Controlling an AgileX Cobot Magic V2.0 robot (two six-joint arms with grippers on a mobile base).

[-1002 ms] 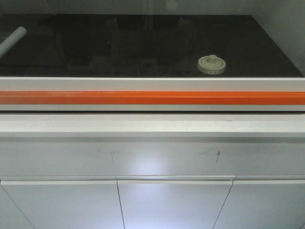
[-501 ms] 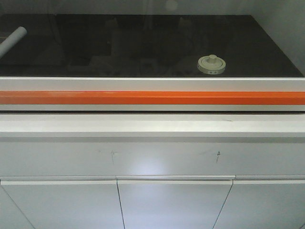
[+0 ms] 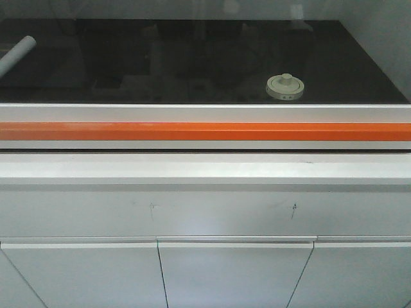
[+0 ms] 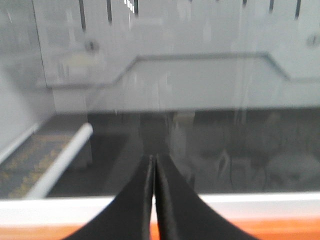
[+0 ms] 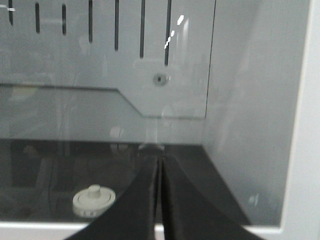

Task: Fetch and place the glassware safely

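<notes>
Jaws on the left gripper point(image 4: 153, 167) and right gripper point(image 5: 160, 170) are pressed together, holding nothing; the glass jar point(image 3: 284, 86) with its cream lid stands upright on the dark tabletop point(image 3: 192, 58) — right of centre, near the front edge; a white tube point(image 3: 16, 54) lies far left, well apart; an orange strip point(image 3: 205, 131) runs along the front.

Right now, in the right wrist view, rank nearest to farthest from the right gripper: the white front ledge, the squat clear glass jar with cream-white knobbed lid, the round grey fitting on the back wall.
1. White front ledge, just below the right gripper.
2. Glass jar, lower left on the black surface.
3. Round fitting, straight ahead on the back wall.
</notes>
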